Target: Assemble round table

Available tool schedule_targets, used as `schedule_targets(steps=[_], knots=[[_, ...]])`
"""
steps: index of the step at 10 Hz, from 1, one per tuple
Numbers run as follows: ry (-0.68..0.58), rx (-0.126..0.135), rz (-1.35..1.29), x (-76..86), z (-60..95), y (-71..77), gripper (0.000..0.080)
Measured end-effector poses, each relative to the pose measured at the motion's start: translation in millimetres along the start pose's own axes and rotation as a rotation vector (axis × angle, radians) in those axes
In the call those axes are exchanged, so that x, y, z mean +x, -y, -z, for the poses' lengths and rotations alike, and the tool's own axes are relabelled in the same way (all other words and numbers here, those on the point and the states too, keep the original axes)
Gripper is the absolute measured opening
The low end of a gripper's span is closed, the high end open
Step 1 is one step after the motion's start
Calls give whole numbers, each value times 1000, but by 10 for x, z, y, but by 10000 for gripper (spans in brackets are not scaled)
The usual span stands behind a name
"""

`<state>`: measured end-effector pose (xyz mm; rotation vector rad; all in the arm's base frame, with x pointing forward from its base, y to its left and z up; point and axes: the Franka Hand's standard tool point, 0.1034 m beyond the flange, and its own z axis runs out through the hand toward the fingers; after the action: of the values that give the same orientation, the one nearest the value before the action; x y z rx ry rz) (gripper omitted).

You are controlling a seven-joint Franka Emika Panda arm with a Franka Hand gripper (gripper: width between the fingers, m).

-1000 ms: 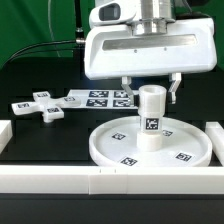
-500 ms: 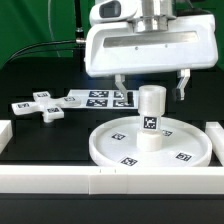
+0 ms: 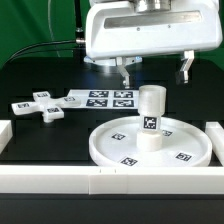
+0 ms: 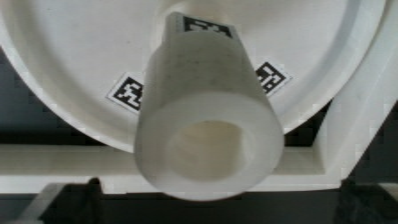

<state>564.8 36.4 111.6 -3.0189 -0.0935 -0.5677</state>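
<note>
White plastic leg (image 3: 150,116) looks light, stiff, probably slippery — pinch its round sides; the tool (image 3: 155,72) hangs spread above it.

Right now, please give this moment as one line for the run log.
gripper: open, above leg, holding nothing | leg: upright on disc | foot: lying apart, at exterior view's left

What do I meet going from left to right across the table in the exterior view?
First the cross-shaped foot → marker board → short cylinder leg, standing upright on the round disc, which spreads too wide to have a place of its own in the order.
</note>
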Motion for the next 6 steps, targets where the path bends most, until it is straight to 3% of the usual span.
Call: schedule_targets(steps=[4, 6], knots=[[40, 10, 2, -53, -27, 14, 649], [187, 44, 30, -118, -45, 39, 649]])
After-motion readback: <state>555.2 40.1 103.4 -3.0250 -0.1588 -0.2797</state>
